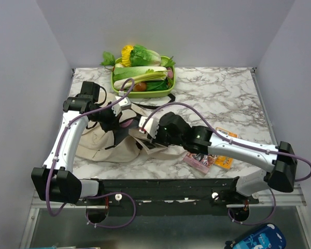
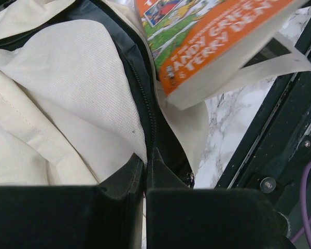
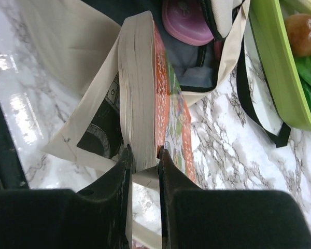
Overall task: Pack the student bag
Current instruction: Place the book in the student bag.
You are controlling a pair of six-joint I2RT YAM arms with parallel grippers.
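The beige student bag (image 1: pixel 101 148) lies open on the left of the marble table. My left gripper (image 1: pixel 123 110) is shut on the black zippered edge of the bag's opening (image 2: pixel 145 119) and holds it up. My right gripper (image 1: pixel 146 127) is shut on a thick orange-covered book (image 3: pixel 142 98), held by its edge with the far end at the bag's mouth. The book also shows in the left wrist view (image 2: pixel 212 41), just over the opening. A pink pencil case (image 3: pixel 185 23) lies inside the bag (image 3: pixel 67 46).
A green tray (image 1: pixel 143 94) of vegetables stands at the back, close behind the bag; its rim shows in the right wrist view (image 3: pixel 272 78). An orange book (image 1: pixel 225 158) and a pink book (image 1: pixel 199 161) lie near the front edge on the right. A pale cover flap with a dark printed picture hangs open under the held book.
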